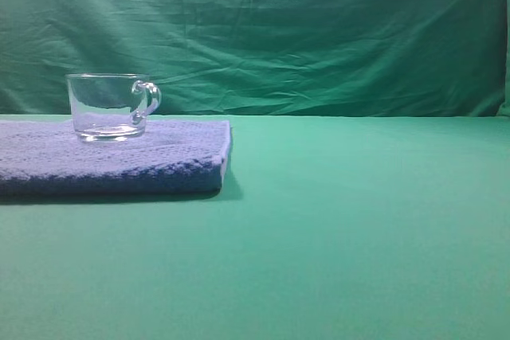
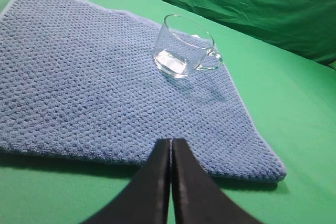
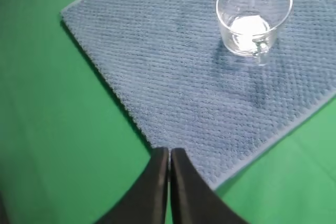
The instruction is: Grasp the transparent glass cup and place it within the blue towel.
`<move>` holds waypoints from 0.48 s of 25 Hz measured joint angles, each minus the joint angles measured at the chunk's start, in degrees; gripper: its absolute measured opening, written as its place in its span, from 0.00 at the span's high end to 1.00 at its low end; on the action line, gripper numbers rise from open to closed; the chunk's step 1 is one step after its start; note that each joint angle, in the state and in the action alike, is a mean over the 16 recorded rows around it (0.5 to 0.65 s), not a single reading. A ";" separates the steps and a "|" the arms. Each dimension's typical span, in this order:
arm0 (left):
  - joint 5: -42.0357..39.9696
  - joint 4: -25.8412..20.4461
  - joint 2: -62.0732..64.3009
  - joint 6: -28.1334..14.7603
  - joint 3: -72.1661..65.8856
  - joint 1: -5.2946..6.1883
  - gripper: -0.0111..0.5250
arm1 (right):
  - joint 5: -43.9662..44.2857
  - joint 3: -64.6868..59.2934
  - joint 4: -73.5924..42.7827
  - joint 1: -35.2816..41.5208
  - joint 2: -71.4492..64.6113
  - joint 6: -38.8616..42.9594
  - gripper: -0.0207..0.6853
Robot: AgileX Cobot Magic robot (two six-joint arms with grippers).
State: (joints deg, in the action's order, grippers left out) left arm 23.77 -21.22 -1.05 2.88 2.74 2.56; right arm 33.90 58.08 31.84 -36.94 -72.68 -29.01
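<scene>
The transparent glass cup [image 1: 111, 107] stands upright on the blue towel [image 1: 159, 157] at the left, handle to the right. From the left wrist the cup [image 2: 184, 46] sits near the towel's [image 2: 79, 87] far right edge. My left gripper [image 2: 171, 142] is shut and empty, well short of the cup, over the towel's near edge. In the right wrist view the cup [image 3: 254, 17] rests at the upper right of the towel [image 3: 184, 77]. My right gripper [image 3: 169, 151] is shut, holds nothing, and hangs over the towel's near corner. Neither gripper shows in the exterior view.
A green cloth covers the table [image 1: 358, 228] and hangs wrinkled as a backdrop [image 1: 279, 29]. The towel lies at the table's left; its right edge [image 1: 227, 149] ends short of the middle.
</scene>
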 joint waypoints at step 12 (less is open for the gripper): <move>0.00 0.00 0.00 0.00 0.00 0.00 0.98 | -9.01 -14.49 -0.81 3.91 14.36 3.41 0.97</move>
State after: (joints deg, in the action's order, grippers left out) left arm 23.77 -21.22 -1.05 2.88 2.74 2.56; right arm 24.89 43.59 31.03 -33.03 -58.32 -25.60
